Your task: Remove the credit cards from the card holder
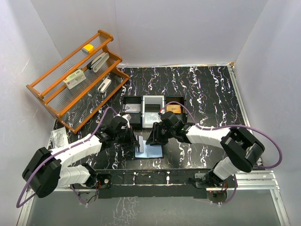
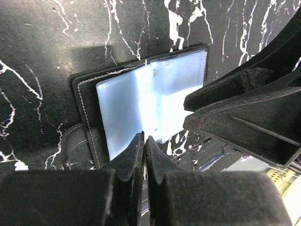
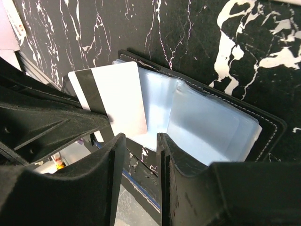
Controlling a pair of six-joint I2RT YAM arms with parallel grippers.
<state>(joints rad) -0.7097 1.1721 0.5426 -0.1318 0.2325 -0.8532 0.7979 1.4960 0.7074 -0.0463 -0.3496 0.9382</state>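
The card holder lies open on the black marble table, light blue-grey inside up, and shows in the left wrist view and the right wrist view. My left gripper is shut on a white credit card with a black stripe, held on edge over the holder's left half. The card is a thin line in the left wrist view. My right gripper is open and empty, low over the holder's far edge, close beside the left gripper.
A black three-compartment tray stands just behind the holder, with a silver card on the left and an orange one on the right. A wooden rack with small items stands at the back left. A clear bag lies at the left.
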